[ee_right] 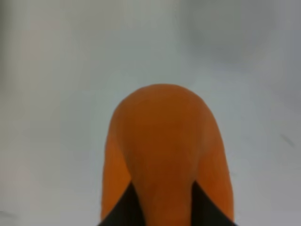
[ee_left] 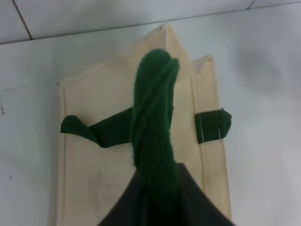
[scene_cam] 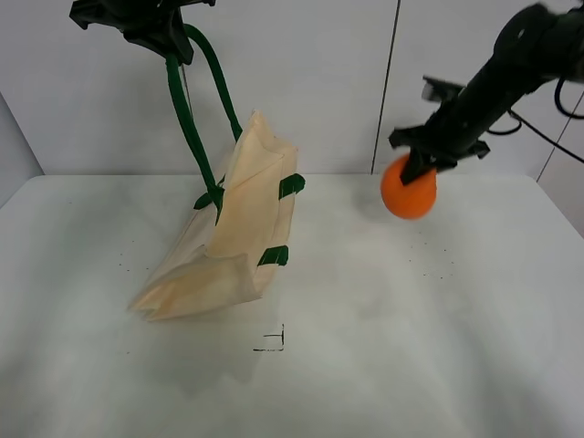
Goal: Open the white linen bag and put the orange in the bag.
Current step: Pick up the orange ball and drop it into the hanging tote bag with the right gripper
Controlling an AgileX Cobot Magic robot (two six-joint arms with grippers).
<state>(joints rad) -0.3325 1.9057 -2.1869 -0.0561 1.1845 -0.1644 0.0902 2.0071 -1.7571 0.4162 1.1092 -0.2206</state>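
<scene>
The white linen bag (scene_cam: 233, 233) hangs tilted, its lower corner resting on the white table (scene_cam: 411, 347). My left gripper (scene_cam: 167, 38) is shut on the bag's dark green strap handles (scene_cam: 187, 119) and holds them high at the top left. In the left wrist view the twisted green strap (ee_left: 154, 122) runs down to the cream bag (ee_left: 99, 155) below. My right gripper (scene_cam: 420, 164) is shut on the orange (scene_cam: 409, 189) and holds it in the air to the right of the bag. The orange (ee_right: 164, 150) fills the lower middle of the right wrist view.
A small black corner mark (scene_cam: 274, 342) is drawn on the table in front of the bag. A white wall with a vertical seam (scene_cam: 385, 87) stands behind the table. Dark cables (scene_cam: 547, 128) trail from the right arm.
</scene>
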